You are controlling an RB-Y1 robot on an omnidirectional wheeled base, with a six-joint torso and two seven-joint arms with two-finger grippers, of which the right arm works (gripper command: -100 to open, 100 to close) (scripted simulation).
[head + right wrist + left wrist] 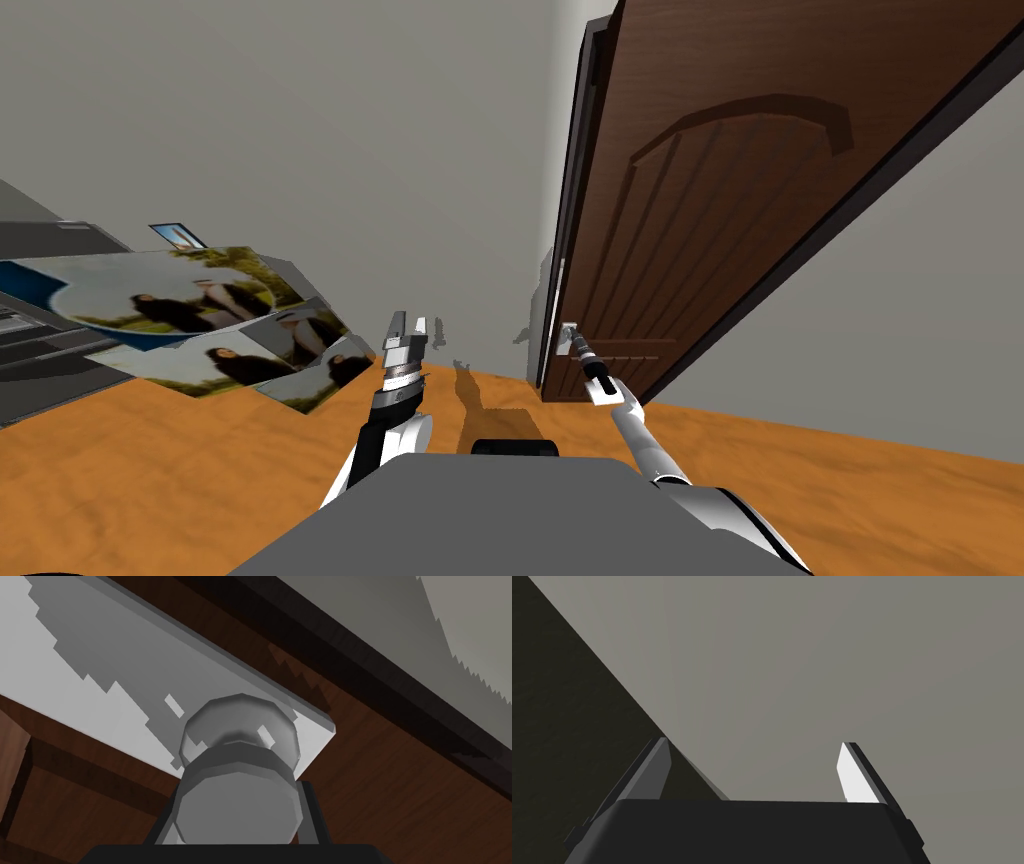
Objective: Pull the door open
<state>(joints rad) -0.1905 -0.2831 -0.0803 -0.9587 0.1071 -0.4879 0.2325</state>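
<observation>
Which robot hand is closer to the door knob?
Right. The right hand is shut on the knob; the left hand is open, off to the left of the door.

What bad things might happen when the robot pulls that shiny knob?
The right pincer grips the round grey knob with thin fingers, so it might slip off when pulled. The brown door would swing toward the robot, and could bump the open left pincer raised nearby.
</observation>
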